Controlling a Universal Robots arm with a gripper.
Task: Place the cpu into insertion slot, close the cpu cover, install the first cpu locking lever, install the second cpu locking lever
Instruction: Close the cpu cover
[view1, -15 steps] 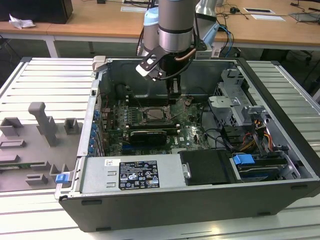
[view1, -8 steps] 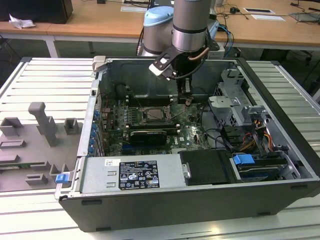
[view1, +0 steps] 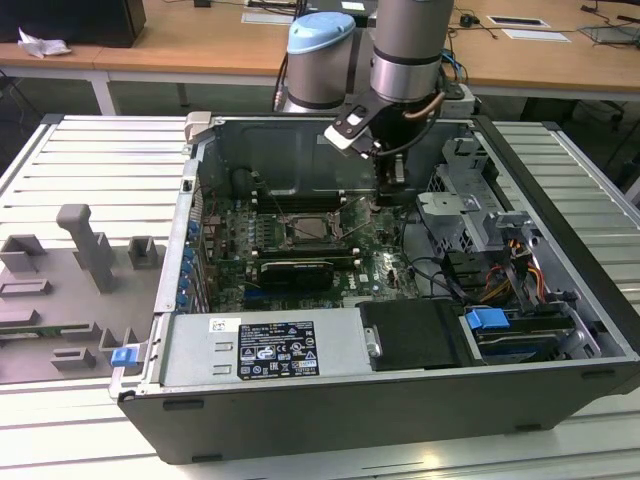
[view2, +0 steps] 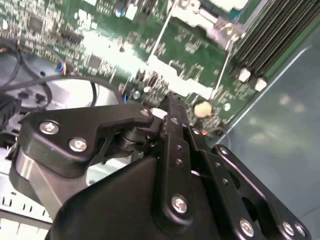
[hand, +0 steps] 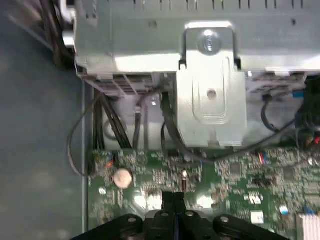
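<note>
gripper (view1: 393, 188) is hovering just over the board (view1: 385, 262) at its edge by the drive cage (view1: 455, 215), fingers (hand: 168, 200) pressing together, pinching nothing. slot (view1: 318, 228) is sitting nearby, toward the board's far edge.

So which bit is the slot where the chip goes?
Look inside the open computer case at the green board. In the exterior view, just beyond the long black card, sits the insertion slot. It is square with a shiny silver rim, not long and thin like the card.
</note>
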